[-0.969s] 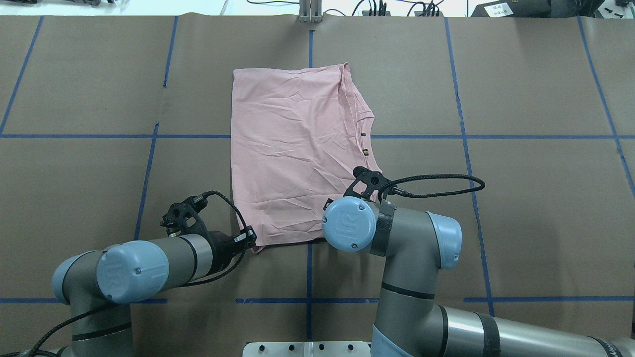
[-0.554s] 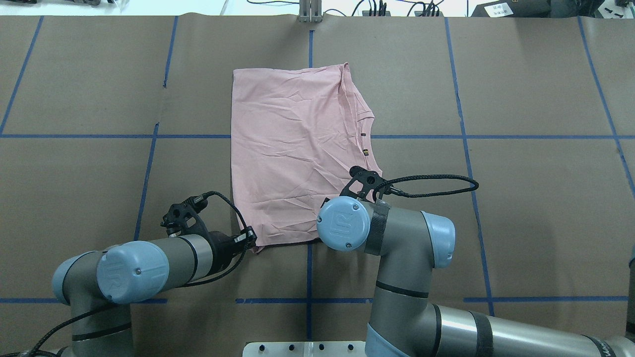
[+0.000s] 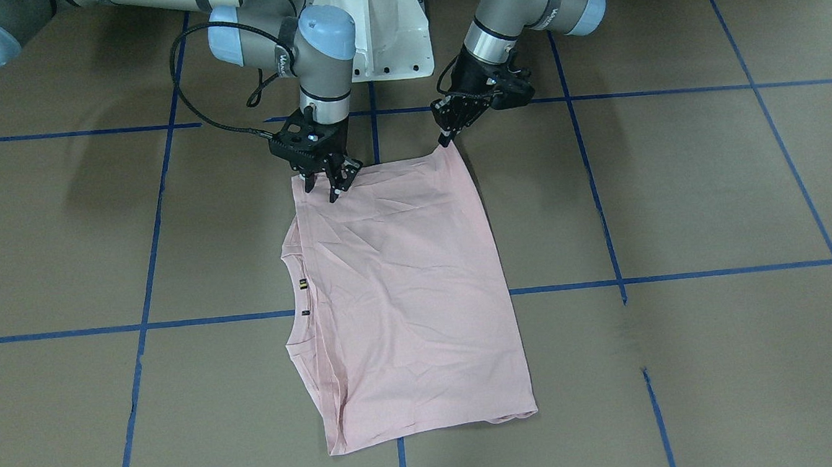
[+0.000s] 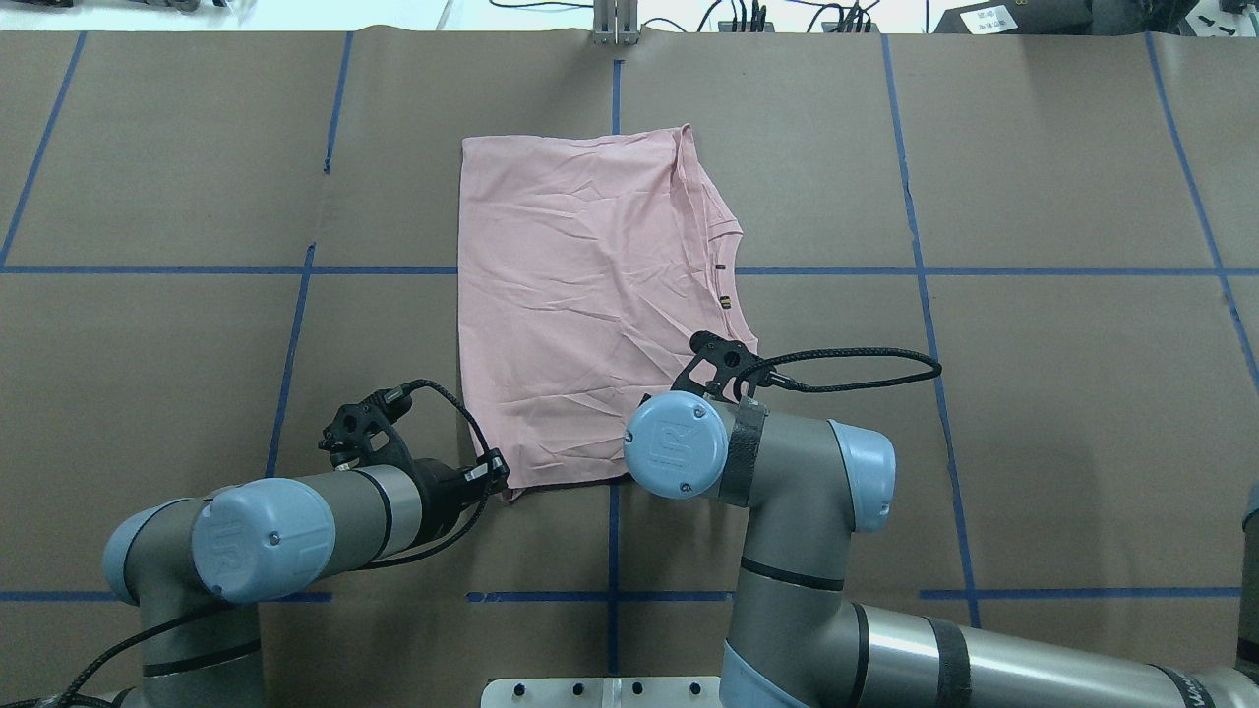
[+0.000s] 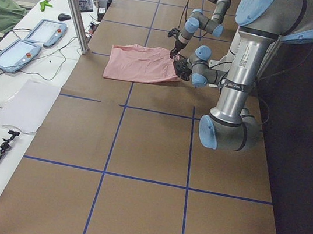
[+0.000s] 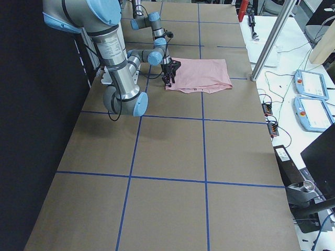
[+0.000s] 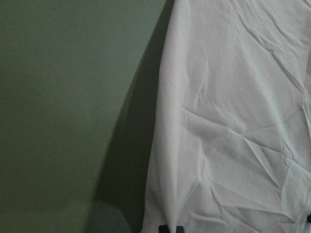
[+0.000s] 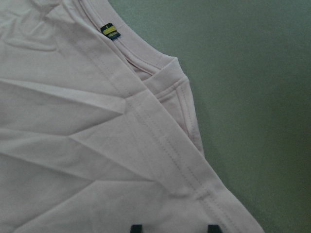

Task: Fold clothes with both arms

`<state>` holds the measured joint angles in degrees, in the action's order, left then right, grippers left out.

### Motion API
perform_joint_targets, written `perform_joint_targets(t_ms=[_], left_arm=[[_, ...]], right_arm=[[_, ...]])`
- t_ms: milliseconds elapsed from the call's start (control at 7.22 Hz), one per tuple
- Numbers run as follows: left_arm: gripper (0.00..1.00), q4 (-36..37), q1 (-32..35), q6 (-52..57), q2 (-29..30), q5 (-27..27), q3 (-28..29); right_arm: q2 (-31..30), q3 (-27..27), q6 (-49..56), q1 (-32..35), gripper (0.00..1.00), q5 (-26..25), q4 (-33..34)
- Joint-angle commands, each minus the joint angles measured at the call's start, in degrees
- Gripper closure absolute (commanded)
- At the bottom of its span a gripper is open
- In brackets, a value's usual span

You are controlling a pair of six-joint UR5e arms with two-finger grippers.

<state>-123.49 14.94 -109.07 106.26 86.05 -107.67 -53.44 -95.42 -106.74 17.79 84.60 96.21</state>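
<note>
Pink shirt (image 3: 405, 292) on desk (image 3: 674, 196), left fingers (image 3: 445, 136) pinching one near corner, right fingers (image 3: 334, 189) spread over the other, hidden overhead, plain from front

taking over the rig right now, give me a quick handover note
Left gripper: shut on the shirt's near corner, which peaks up slightly.
Right gripper: open, straddling the other near corner, collar side, not gripping.
Shirt: flat on the table, plain side up, seemingly folded once already.
Left to do: close the right gripper, then probably carry the near edge over to the far edge.
</note>
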Motion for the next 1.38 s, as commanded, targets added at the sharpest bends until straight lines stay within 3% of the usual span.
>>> perform_joint_targets(t_ms=[0,138,831,1108,1246], left_arm=[[1.00,0.0,0.0,0.0,0.0,0.0,0.0],[1.00,0.0,0.0,0.0,0.0,0.0,0.0],[1.00,0.0,0.3,0.3,0.3,0.3,-0.2],[1.00,1.2,0.8,3.8,-0.5,0.6,-5.5],[1.00,7.1,0.8,3.9,-0.3,2.8,-10.3]], right_arm=[[0.1,0.1,0.0,-0.1,0.87,0.0,0.0],[0.1,0.1,-0.1,-0.1,1.00,0.0,0.1],[1.0,-1.4,0.0,0.0,1.00,0.0,0.2],[-1.5,-8.0,0.0,0.2,1.00,0.1,1.2],[-1.7,-13.3,0.0,0.2,1.00,0.2,7.4]])
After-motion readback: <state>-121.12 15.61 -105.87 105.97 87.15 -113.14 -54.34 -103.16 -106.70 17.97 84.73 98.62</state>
